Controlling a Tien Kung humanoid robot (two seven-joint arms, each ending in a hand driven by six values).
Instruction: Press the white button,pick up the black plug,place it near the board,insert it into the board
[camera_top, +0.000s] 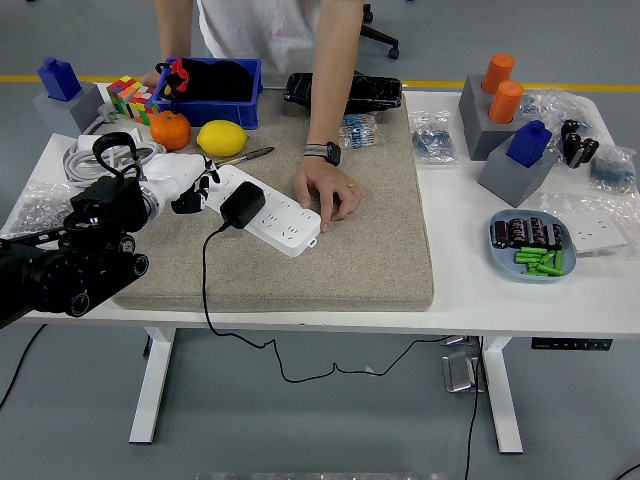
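While the person at the far side keeps one hand (329, 195) flat on the right end of the white power strip (266, 210), the robot's left hand (190, 185) sits at the strip's left end, its white-and-black fingers (204, 191) curled loosely, tips just touching or nearly touching the strip's end; I can't make out anything gripped in them. Just to the right of those fingers, the one black plug (242, 204) is seated in the strip, its single black cable (208, 290) dropping off the front of the grey felt mat (350, 260) and down below the white table (480, 300). Just beyond the fingers, towards the far edge, lie one orange (171, 129) and one lemon (222, 138), side by side, with one pen (242, 157) near the lemon. Farther back stands one blue bin (215, 95) with dark items in it, where the person's other hand seems to rest behind the rim, and one coloured puzzle cube (128, 95) to its left. Behind the fingers, on the robot's side, lies a coil of white cable (95, 155). Well away to the right are two orange cylinders (501, 85) on one grey block, one blue piece (530, 140) on a second grey block, and one blue plate (532, 246) holding dark cylinders and green sticks. The right arm is nowhere in sight.
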